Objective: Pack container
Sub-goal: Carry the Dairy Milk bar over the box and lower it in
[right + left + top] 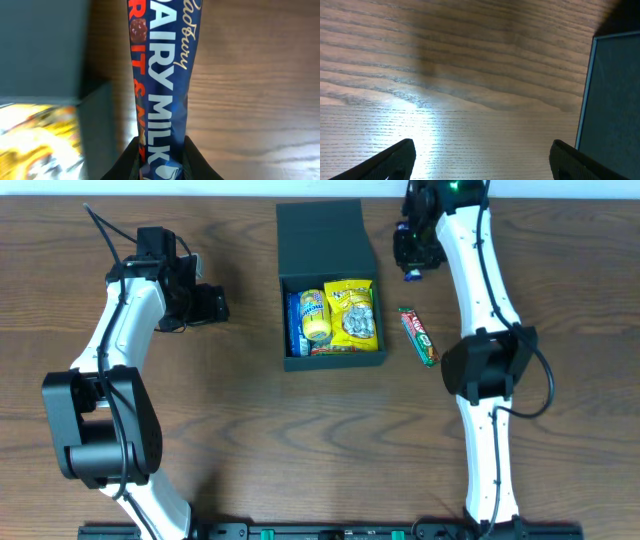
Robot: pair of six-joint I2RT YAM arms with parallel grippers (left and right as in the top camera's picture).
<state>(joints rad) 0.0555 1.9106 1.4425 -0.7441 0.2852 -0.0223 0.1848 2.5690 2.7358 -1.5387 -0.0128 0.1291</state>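
Being pinched endwise by the right gripper [160,159], the chocolate bar [161,75] is clear of the container [322,235] rim; the left gripper [482,160] is spread.

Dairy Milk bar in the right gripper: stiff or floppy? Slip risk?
Probably stiff: the Dairy Milk bar juts straight from the right gripper without drooping. Glossy wrapper looks slippery, so it may slide in this end-only pinch. Flat, so unlikely to roll in the container.
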